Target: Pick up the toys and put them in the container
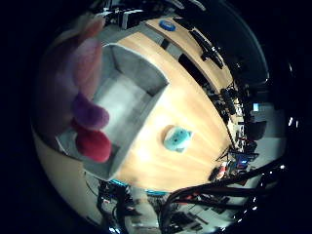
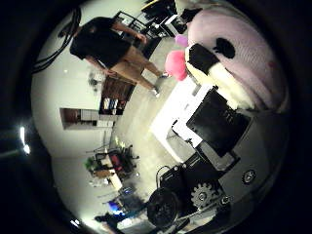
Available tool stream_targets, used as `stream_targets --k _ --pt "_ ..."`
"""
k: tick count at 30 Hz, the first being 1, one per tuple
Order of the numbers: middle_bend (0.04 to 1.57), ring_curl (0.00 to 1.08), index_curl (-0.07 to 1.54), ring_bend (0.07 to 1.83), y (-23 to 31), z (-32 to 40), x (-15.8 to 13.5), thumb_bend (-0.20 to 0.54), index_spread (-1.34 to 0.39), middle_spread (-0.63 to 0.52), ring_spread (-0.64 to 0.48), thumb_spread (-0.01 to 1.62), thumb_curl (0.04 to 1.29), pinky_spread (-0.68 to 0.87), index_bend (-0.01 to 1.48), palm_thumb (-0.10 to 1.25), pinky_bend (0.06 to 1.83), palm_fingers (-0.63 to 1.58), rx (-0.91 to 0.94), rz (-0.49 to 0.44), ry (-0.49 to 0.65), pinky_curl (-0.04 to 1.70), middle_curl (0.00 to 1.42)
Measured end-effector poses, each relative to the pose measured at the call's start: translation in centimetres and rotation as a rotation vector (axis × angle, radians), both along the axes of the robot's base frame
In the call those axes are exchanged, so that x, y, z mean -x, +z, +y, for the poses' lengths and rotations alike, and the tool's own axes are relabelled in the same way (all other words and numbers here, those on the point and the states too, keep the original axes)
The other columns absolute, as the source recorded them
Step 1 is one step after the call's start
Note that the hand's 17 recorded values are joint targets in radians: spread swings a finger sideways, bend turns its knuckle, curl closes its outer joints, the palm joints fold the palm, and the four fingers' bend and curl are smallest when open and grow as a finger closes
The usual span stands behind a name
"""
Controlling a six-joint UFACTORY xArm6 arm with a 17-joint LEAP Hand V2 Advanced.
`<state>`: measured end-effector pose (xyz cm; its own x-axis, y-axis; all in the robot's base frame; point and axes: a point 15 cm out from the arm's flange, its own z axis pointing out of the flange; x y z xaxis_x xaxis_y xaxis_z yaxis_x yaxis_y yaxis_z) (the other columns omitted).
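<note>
The soft toy point(image 2: 243, 53) is pale purple with a black spot, and it has pink and red feet. The box point(image 1: 129, 97) is grey, the table point(image 1: 190, 112) is light brown wood, and the little toy point(image 1: 176, 138) on it is blue-green.

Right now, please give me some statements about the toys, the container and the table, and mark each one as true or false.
1. A light purple plush toy is close to the palm, above the grey container. True.
2. The grey container stands on the floor. False: it stands on the wooden table.
3. A teal toy lies on the table beside the container. True.
4. The teal toy is already inside the container. False: it lies outside, on the bare wood.
5. The hand has white and black parts against the plush toy. True.
</note>
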<state>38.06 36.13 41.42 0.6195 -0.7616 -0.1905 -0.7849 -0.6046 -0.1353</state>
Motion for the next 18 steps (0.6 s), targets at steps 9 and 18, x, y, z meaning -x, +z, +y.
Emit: stream_targets --k 9,18 --pt "0.55 0.47 0.73 1.18 -0.7 0.8 -0.8 -0.092 -0.55 -0.40 -0.37 1.11 0.35 -0.53 0.14 0.86 1.24 0.90 -0.011 -0.012 -0.004 0.49 0.70" --pt "0.36 0.33 0.64 0.82 -2.6 0.5 0.1 -0.057 -0.49 -0.12 -0.01 1.04 0.23 0.09 0.19 0.21 1.05 0.21 0.040 0.049 0.003 0.41 0.58"
